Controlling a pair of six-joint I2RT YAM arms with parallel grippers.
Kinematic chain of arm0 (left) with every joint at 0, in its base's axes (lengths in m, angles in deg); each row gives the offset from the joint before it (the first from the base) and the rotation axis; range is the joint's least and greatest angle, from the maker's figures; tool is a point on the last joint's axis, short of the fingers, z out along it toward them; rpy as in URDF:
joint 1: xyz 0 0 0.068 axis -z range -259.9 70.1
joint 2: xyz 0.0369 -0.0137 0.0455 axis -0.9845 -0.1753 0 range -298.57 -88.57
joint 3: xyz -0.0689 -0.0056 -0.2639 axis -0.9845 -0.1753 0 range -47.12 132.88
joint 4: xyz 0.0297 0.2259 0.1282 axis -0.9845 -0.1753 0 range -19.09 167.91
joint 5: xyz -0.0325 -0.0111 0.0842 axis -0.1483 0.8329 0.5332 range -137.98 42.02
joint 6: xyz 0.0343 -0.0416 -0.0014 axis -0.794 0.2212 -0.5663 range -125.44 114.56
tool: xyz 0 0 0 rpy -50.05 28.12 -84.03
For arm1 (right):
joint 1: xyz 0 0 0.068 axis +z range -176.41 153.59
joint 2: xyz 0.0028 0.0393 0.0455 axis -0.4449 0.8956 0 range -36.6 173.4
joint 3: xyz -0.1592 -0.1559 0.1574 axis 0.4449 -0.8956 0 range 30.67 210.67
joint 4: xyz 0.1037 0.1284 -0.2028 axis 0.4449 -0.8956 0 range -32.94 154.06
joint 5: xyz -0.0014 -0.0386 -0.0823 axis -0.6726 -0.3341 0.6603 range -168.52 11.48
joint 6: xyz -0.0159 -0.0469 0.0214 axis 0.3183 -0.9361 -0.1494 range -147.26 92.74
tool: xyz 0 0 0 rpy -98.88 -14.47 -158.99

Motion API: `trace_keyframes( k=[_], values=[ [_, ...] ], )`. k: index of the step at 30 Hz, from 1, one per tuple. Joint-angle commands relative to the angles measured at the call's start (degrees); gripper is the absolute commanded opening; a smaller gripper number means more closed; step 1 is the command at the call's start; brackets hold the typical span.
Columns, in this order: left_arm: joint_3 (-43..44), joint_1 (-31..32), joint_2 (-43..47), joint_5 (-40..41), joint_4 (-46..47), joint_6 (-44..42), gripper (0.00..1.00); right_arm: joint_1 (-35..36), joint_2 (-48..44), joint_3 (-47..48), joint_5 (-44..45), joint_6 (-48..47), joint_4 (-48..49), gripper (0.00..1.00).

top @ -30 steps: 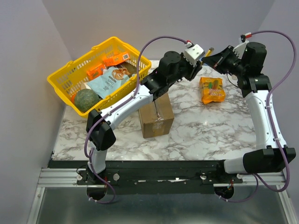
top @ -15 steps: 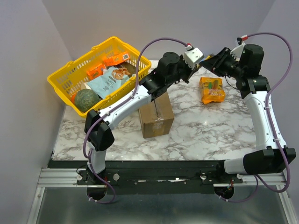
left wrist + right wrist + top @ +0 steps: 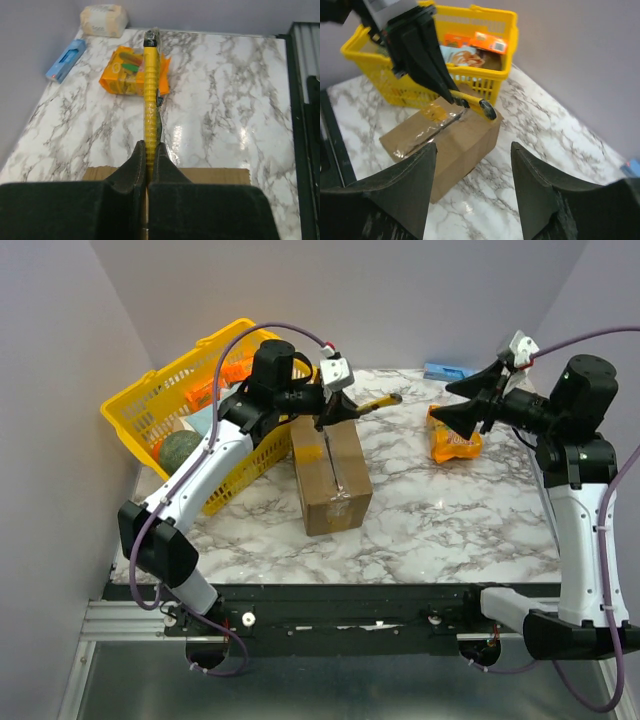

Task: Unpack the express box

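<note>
The express box (image 3: 331, 478), a brown carton with a clear tape seam and a yellow sticker, stands shut on the marble table. My left gripper (image 3: 335, 412) is shut on a yellow utility knife (image 3: 370, 403), held just above the box's far end. In the left wrist view the knife (image 3: 151, 90) sticks forward from the pinched gripper (image 3: 149, 150), with the box's edge (image 3: 210, 175) below. My right gripper (image 3: 443, 402) hangs open at the right, holding nothing. Its wrist view looks past the wide-apart gripper (image 3: 473, 147) at the box (image 3: 445, 142) and the knife (image 3: 472, 104).
A yellow basket (image 3: 170, 367) with a green round fruit (image 3: 180, 450) and snack packs stands at the back left, touching the box's left side. An orange snack packet (image 3: 452, 440) lies at the right. A blue pack (image 3: 65, 60) and a beige pack (image 3: 103, 20) lie by the back wall.
The two grippers met at the back; the left one shut on the knife and the right one let go. The left arm swung left over the box; the right arm rose a little and turned.
</note>
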Motion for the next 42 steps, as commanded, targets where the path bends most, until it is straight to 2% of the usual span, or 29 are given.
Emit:
trace_keyframes(
  k=[1, 3, 4, 5, 6, 8, 11, 14, 15, 21, 23, 26, 34, 42],
  values=[
    [2.29, 0.76, 3.49, -12.21, -17.76, -17.51, 0.00, 0.66, 3.87, -0.32, -18.16, -23.99, -9.46, 0.67],
    [2.37, 0.33, 4.28, -11.77, -19.28, -21.14, 0.00, 2.84, 5.45, 2.47, -18.97, -31.46, -18.14, 0.72],
    [2.81, 0.15, 3.94, -12.29, -21.37, -23.08, 0.00, 4.08, 6.85, 3.63, -18.10, -40.29, -21.92, 0.73],
    [4.55, -0.20, 3.50, -13.08, -22.96, -23.97, 0.00, 5.40, 7.30, 4.68, -17.48, -43.42, -26.83, 0.73],
    [5.53, -0.20, 3.06, -14.04, -24.63, -24.76, 0.00, 7.41, 7.56, 5.30, -16.96, -45.02, -27.41, 0.74],
    [6.59, -0.20, 2.09, -15.10, -27.19, -25.38, 0.00, 8.92, 7.65, 4.70, -16.34, -43.12, -23.93, 0.73],
    [5.19, -0.20, 2.44, -15.72, -25.53, -25.03, 0.00, 11.47, 7.91, 3.73, -15.90, -40.29, -20.22, 0.73],
    [4.48, -0.20, 2.44, -16.07, -22.37, -22.84, 0.00, 14.02, 8.27, 3.20, -15.72, -38.80, -18.46, 0.70],
    [4.40, -0.20, 2.36, -16.07, -21.05, -19.26, 0.00, 14.89, 8.27, 2.94, -15.89, -37.58, -17.23, 0.69],
    [1.41, -0.20, 3.41, -17.21, -8.31, -10.01, 0.00, 16.57, 8.18, -0.84, -14.58, -24.58, -3.88, 0.66],
    [1.32, -0.12, 3.15, -17.57, -5.84, -7.28, 0.00, 16.84, 8.79, -0.93, -13.70, -17.29, 1.73, 0.64],
    [0.71, -0.20, 3.06, -18.01, -1.98, -3.33, 0.00, 17.10, 10.90, 1.26, -13.96, -13.23, 2.91, 0.62],
    [-2.02, -0.20, 3.50, -18.36, 8.47, 5.20, 0.00, 17.10, 11.08, 0.83, -13.00, -12.87, 3.00, 0.59],
    [-3.16, -0.29, 2.88, -18.53, 12.97, 9.86, 0.00, 17.80, 12.05, 1.88, -13.44, -9.79, 4.41, 0.54]
  ],
)
